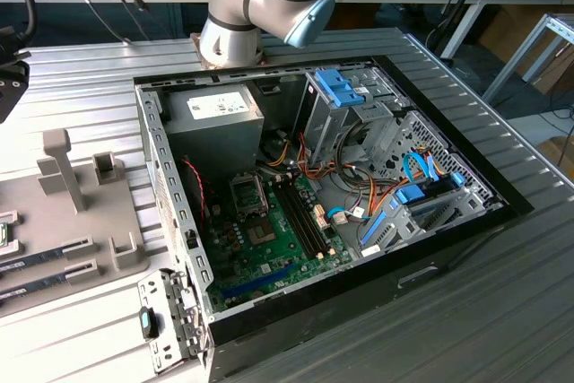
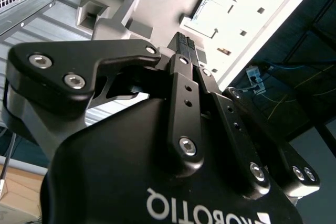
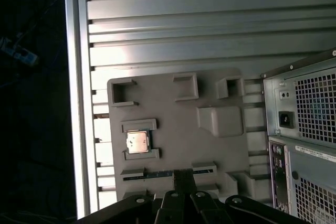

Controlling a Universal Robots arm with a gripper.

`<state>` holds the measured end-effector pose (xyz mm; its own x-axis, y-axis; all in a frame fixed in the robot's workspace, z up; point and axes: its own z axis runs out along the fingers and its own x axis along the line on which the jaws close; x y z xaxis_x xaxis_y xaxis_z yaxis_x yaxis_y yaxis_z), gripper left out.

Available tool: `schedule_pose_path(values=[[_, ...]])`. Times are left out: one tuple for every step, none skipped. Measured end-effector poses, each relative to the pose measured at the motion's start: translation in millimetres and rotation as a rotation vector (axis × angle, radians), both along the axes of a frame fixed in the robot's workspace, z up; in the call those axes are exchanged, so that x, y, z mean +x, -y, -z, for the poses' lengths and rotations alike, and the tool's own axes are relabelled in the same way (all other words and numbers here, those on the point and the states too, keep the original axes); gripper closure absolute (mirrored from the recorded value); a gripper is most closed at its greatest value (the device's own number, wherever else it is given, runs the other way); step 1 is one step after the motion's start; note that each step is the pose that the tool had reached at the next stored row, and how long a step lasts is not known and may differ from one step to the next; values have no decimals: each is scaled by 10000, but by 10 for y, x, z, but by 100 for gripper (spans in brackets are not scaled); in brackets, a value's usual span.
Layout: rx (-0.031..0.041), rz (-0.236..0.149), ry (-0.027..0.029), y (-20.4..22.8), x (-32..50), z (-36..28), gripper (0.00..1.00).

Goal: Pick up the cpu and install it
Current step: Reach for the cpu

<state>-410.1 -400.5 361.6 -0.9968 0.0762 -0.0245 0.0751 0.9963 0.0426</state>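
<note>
The cpu (image 3: 137, 141), a small square chip with a silvery top, lies flat in a raised pocket of the grey fixture plate (image 3: 178, 114). In the first wrist view my gripper (image 3: 182, 176) hangs above the plate, a little to one side of the cpu and apart from it. Its black fingers are pressed together with nothing between them, as the second wrist view also shows at the gripper (image 2: 184, 40). In the exterior view the black socket frame (image 1: 247, 193) sits on the green motherboard (image 1: 269, 239) inside the open computer case (image 1: 448, 248).
The fixture plate (image 1: 90, 213) lies on the ribbed metal table (image 1: 81, 96) at the exterior view's left, with upright blocks (image 1: 61, 168) and memory sticks (image 1: 54, 257). A grey power supply box (image 1: 215, 123), drive cages (image 1: 359, 114) and cable bundles (image 1: 359, 195) crowd the case.
</note>
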Motion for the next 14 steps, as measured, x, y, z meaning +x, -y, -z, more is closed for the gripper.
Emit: schedule_pose_path(values=[[0, 0, 0, 0, -2, 2, 89], [0, 0, 0, 0, -6, 4, 89], [0, 0, 1, 0, -9, 6, 89], [0, 0, 1, 0, -11, 8, 89], [0, 0, 1, 0, -14, 10, 89], [0, 0, 1, 0, -17, 12, 89], [0, 0, 1, 0, -22, 15, 89], [0, 0, 0, 0, -25, 17, 89], [0, 0, 1, 0, -31, 21, 89], [0, 1, 0, 0, -36, 23, 89], [1, 0, 1, 0, -39, 25, 89], [0, 0, 1, 0, -42, 27, 89], [1, 0, 1, 0, -45, 29, 89], [0, 0, 0, 0, -49, 30, 89]])
